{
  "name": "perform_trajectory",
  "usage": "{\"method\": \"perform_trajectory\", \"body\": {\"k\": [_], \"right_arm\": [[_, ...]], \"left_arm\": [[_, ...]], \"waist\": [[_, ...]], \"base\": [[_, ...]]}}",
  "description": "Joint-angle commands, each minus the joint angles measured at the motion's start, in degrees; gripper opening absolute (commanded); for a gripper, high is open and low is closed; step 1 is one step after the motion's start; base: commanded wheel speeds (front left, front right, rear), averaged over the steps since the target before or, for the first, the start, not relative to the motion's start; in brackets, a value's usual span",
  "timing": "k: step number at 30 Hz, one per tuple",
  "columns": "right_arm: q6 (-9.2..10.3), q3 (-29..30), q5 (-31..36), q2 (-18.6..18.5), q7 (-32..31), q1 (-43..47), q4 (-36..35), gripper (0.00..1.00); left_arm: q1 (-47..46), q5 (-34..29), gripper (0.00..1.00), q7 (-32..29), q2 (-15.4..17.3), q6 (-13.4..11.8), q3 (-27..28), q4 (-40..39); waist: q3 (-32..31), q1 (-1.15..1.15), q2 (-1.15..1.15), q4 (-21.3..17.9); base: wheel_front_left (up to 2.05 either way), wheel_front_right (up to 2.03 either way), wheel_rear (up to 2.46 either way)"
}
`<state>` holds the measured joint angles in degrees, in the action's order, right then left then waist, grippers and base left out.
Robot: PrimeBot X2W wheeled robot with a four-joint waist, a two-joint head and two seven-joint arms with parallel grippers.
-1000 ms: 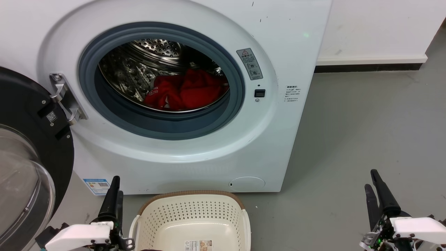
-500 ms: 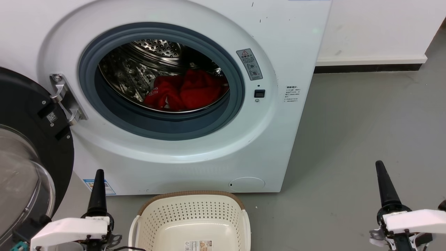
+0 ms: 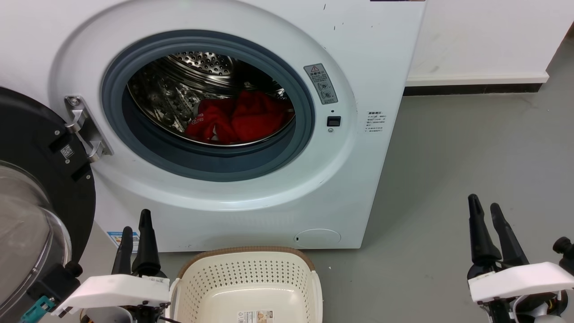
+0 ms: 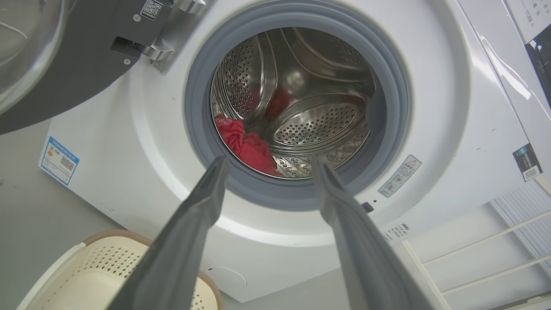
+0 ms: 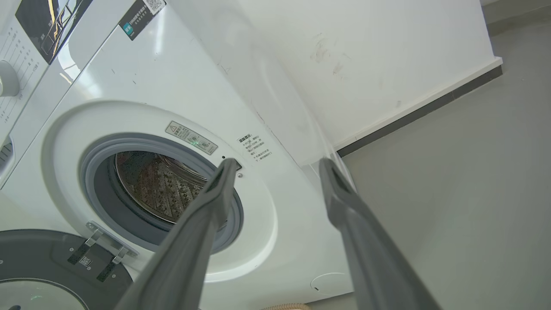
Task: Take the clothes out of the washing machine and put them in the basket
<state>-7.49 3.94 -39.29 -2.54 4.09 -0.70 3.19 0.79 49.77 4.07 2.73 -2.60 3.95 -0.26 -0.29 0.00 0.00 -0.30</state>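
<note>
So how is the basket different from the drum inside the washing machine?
The basket is cream plastic with a brown rim; the drum of the washing machine is shiny steel. The basket opens upward, on the floor; the drum opens forward. The drum holds the red clothes; the basket's visible part holds none. Both are full of little holes.

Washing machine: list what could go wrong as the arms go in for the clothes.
1. The clothes lie low behind the grey gasket; fabric may snag on that lip coming out.
2. The open door stands close to the left gripper; the arm could knock it.
3. The basket is small; trailing fabric might drop on the floor beside it.
</note>
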Motion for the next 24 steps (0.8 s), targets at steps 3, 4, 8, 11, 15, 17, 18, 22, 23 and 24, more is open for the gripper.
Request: {"method": "perform_trajectory", "body": {"k": [3, 4, 8, 11, 15, 17, 18, 22, 23, 24], "right_arm": [[-0.01, -1.05, 5.91, -0.29, 1.04, 0.39, -2.35, 1.00], [-0.01, -1.12, 6.92, -0.30, 1.20, 0.36, -2.75, 1.00], [-0.01, -1.48, 10.69, -0.31, 1.92, 0.69, -3.88, 1.00], [-0.01, -1.81, 13.49, -0.31, 2.43, 0.96, -4.57, 1.00], [-0.01, -2.28, 17.14, -0.33, 3.09, 1.36, -5.24, 1.00], [-0.01, -2.68, 18.86, -0.33, 3.41, 1.60, -5.38, 1.00], [-0.01, -2.89, 19.74, -0.33, 3.62, 1.68, -5.45, 1.00], [0.00, -3.49, 22.92, -0.34, 4.20, 1.98, -5.86, 1.00], [0.00, -3.58, 23.68, -0.35, 4.36, 2.13, -5.91, 1.00], [0.00, -3.67, 24.44, -0.35, 4.56, 2.30, -5.94, 1.00]], "left_arm": [[0.37, -3.97, 1.00, 1.03, 0.14, 0.38, -0.91, -2.14], [0.51, -5.03, 1.00, 1.25, 0.14, 0.47, -1.00, -2.37], [0.48, -9.52, 1.00, 1.97, 0.14, -1.51, -1.10, -3.63], [0.53, -13.83, 1.00, 2.47, 0.21, -2.70, -2.13, -5.29], [0.97, -17.20, 1.00, 3.14, 0.88, -4.77, -3.77, -7.17], [1.18, -18.82, 1.00, 3.45, 1.53, -5.73, -4.74, -7.71], [1.31, -19.63, 1.00, 3.61, 1.88, -6.18, -5.34, -7.94], [2.01, -22.34, 1.00, 4.26, 3.31, -7.91, -8.06, -8.08], [2.25, -22.83, 1.00, 4.42, 3.59, -8.31, -8.65, -7.71], [2.38, -23.29, 1.00, 4.52, 3.77, -8.68, -9.12, -7.29]], "waist": [[-0.07, 0.00, 0.00, -0.01], [-0.09, 0.00, 0.00, -0.01], [-0.15, 0.00, 0.00, -0.06], [-0.18, 0.00, 0.00, -0.13], [-0.21, 0.00, 0.00, -0.19], [-0.22, 0.00, 0.00, -0.23], [-0.24, 0.00, 0.00, -0.25], [-0.35, 0.00, 0.00, -0.30], [-0.39, 0.00, 0.00, -0.31], [-0.43, 0.00, 0.00, -0.32]], "base": [[0.00, 0.00, 0.00], [0.00, 0.00, 0.00], [0.00, 0.00, 0.00], [0.00, 0.00, 0.00], [0.00, 0.00, 0.00], [0.00, 0.00, 0.00], [0.00, 0.00, 0.00], [0.00, 0.00, 0.00], [0.00, 0.00, 0.00], [0.00, 0.00, 0.00]]}}
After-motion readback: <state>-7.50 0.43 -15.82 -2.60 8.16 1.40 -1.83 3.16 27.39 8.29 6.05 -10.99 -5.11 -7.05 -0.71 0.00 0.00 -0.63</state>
